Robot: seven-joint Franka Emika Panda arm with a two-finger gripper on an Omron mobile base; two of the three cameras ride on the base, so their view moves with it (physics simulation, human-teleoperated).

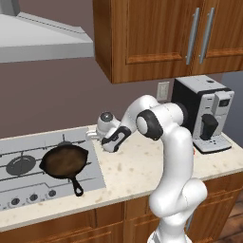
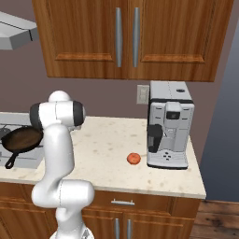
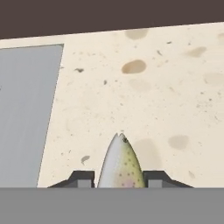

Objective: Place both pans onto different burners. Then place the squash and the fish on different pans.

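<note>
At the far left of the left base view we saw the silver-grey cooktop (image 1: 97, 178) set into the speckled cream counter (image 1: 137, 171), and on one of its burners (image 1: 21, 164) sat nothing, while the rusty brown-black skillet (image 1: 64, 161) rested on the burner beside it, short handle pointing toward the counter's front edge. To the right of the cooktop, the white arm (image 1: 168, 142) reached down toward the counter near the back wall, just off the cooktop's right edge.

In the hand view we looked along the gripper (image 3: 119, 178) at the counter, with the grey cooktop edge at the left. The fish (image 3: 120, 164), silver-grey with a speckled greenish flank, lay between the two dark fingertips (image 3: 81, 178), head pointing away from the hand. The fingers stood narrow, close against its sides, but we could not tell whether they pressed on it.

Farther right, in the right base view, the squash (image 2: 134, 158) sat on the counter just beside the base of the coffee machine (image 2: 169, 125), well apart from the skillet.
</note>
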